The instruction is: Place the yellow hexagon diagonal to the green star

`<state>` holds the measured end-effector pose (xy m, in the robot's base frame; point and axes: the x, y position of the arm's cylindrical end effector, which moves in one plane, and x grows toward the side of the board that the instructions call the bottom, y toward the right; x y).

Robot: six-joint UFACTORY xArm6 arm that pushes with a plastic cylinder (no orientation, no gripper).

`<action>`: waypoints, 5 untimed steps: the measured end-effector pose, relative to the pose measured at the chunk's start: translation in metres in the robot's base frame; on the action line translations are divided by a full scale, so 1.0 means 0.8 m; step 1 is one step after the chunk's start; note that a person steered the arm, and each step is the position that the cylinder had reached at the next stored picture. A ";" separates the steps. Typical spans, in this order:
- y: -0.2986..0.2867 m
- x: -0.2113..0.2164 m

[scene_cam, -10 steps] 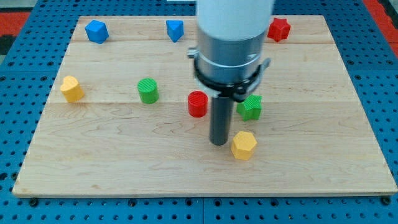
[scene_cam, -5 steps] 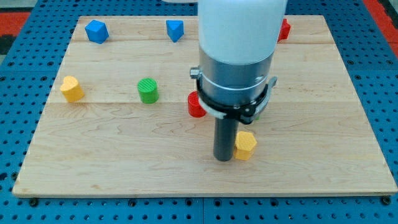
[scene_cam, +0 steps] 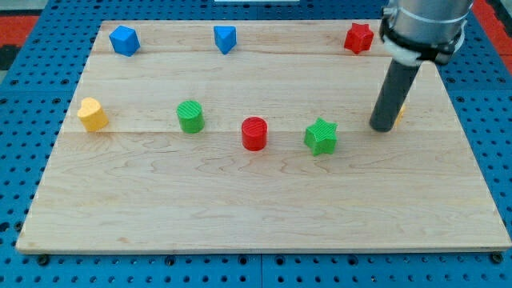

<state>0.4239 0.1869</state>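
Observation:
The green star [scene_cam: 321,136] sits right of the board's middle. My tip [scene_cam: 382,127] rests on the board to the star's upper right, a short gap away. Only a yellow sliver of the yellow hexagon [scene_cam: 401,112] shows, just behind the rod's right side; the rod hides the rest of it. The sliver lies up and to the right of the star. I cannot tell whether the rod touches the hexagon.
A red cylinder [scene_cam: 254,133] and a green cylinder [scene_cam: 190,117] stand left of the star. A yellow block [scene_cam: 92,114] is at the left edge. Two blue blocks [scene_cam: 124,39] [scene_cam: 225,38] and a red star [scene_cam: 359,37] line the top edge.
The rod has swung from just below the green star to its upper right. The yellow hexagon has gone from below the star to up and right of it, behind the rod.

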 end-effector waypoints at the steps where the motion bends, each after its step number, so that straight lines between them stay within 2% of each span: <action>1: 0.013 -0.010; 2: 0.041 0.042; 3: 0.088 -0.012; 4: 0.097 -0.044; 5: 0.037 -0.037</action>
<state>0.3941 0.2168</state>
